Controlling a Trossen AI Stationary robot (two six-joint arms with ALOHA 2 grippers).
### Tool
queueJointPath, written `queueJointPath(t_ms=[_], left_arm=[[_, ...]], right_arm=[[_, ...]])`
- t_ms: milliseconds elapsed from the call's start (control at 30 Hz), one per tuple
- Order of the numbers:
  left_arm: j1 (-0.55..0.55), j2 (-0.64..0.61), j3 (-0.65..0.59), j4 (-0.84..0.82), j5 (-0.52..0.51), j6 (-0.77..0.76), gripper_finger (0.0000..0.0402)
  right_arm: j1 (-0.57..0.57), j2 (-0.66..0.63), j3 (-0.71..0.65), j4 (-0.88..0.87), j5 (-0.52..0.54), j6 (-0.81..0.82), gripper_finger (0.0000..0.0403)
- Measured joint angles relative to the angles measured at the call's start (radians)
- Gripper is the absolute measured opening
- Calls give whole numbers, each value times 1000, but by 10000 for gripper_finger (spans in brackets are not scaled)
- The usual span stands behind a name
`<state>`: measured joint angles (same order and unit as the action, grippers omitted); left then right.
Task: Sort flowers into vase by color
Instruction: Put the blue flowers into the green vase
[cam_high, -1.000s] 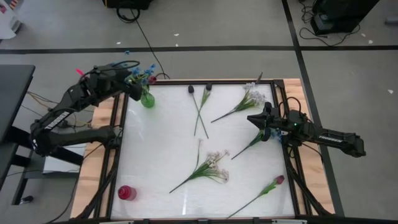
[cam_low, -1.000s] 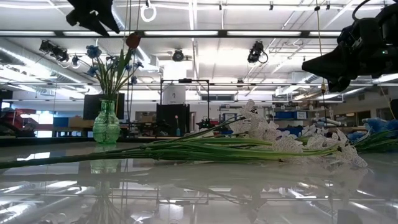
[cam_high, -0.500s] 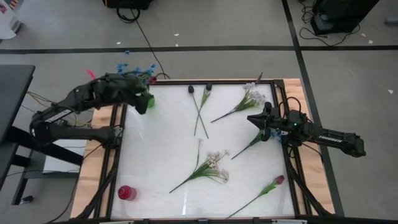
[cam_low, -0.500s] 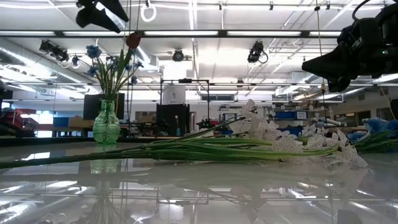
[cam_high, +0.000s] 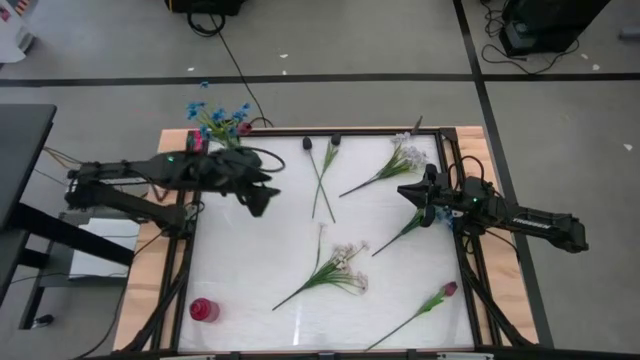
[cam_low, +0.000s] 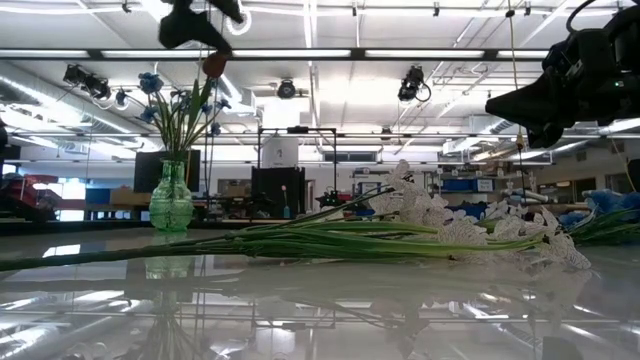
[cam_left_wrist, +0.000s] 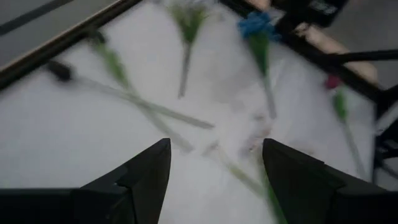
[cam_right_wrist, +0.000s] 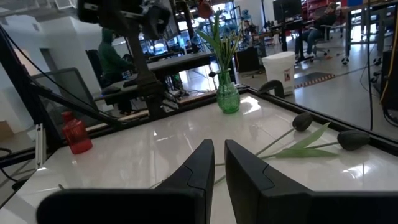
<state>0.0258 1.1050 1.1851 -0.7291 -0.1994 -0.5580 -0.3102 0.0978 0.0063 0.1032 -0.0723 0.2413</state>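
1. The left gripper (cam_high: 262, 197) hangs above the white table (cam_high: 250, 260) with its fingers (cam_left_wrist: 146, 174) spread apart and nothing between them; the left wrist view shows a green stem on the tabletop in the gap.

2. The green vase (cam_low: 171, 200) stands behind those fingers at the table's far left corner, already holding blue blossoms (cam_high: 210, 115) and one red bud (cam_low: 214, 64). The red vase (cam_high: 204, 310) sits at the near left corner, well apart from both grippers.

3. Nearest the left fingers, just ahead of them, lie the two dark-budded stems (cam_high: 322, 180). They cross each other; buds point to the far edge, stem ends toward the table's middle. Their long axes run roughly across the line the left arm reaches along.

4. The white blossom spray (cam_high: 340, 268) lies ahead of the left fingers and nearer the front edge, its stem slanting toward the near left.

5. The right gripper (cam_high: 405, 189) waits at the right side, its fingers (cam_right_wrist: 194, 165) nearly together and gripping nothing.

6. A second white spray (cam_high: 395, 162) and a blue-flowered stem (cam_high: 410, 226) lie close around the right fingers; the pink tulip (cam_high: 432, 298) lies nearer the front edge.

7. My judgement: the left arm is better placed for the dark-budded pair, the right arm for the flowers beside it.
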Motion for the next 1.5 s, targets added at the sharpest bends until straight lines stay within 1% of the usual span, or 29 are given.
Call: queueJointPath(t_ms=[133,233,500,600,800,933,1067,1233,1500], left_arm=[[-45,78,0,123,0,-10,258],[-64,135,0,185,0,-25,258],[-51,308,0,340,-4,-59,258],[-64,374,0,426,21,-65,258],[-112,503,-1,619,110,-108,258],[-157,576,-1,716,126,-53,258],[-187,615,-1,730,115,-27,258],[-218,663,-1,671,96,-60,258],[-265,679,-1,669,95,-69,258]], right_arm=[[0,0,0,0,0,0,49],[0,0,0,0,0,0,49],[0,0,0,0,1,0,49],[0,0,0,0,-3,0,49],[0,0,0,0,0,0,49],[0,0,0,0,0,0,49],[0,0,0,0,0,0,49],[0,0,0,0,0,0,49],[0,0,0,0,0,0,49]])
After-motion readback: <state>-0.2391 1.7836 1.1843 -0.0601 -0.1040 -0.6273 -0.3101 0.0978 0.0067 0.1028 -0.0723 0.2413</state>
